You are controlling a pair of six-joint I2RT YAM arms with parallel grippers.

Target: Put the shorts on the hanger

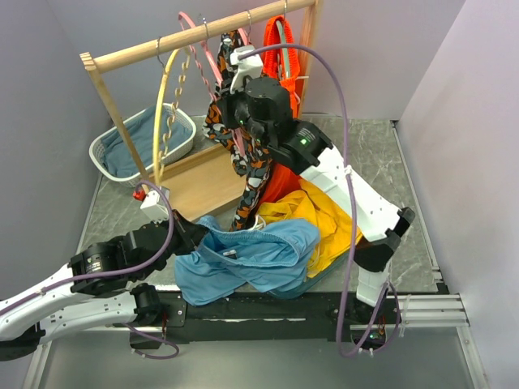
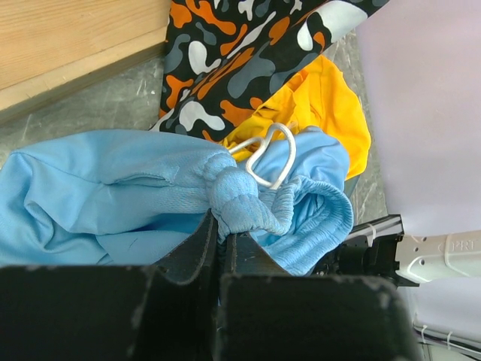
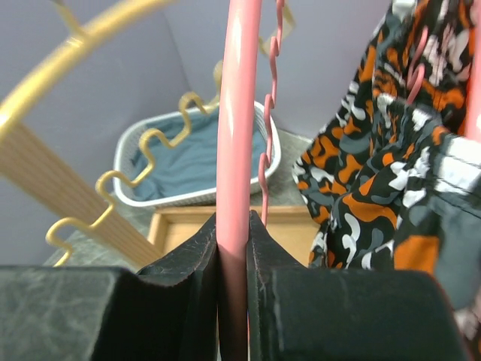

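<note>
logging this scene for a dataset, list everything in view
shorts: 1, sky blue, table front
pink hangers: 2, pink, on rail
yellow hanger: 1, yellow, rail, left of pink
patterned garment: 1, black-orange-white, hanging from rail
orange garment: 1, orange, rail's right end
yellow garment: 1, yellow, partly under shorts
basket: 1, white, back left
teal cloth: 1, dark teal, in basket
rack: 1, wood, back of table
left fingers: 2, black, shut on shorts
right fingers: 2, black, shut on pink hanger

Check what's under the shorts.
The yellow garment runs under the right side of the shorts, with a darker teal edge peeking below. The rest beneath is covered. The left gripper pinches their waistband.
</note>
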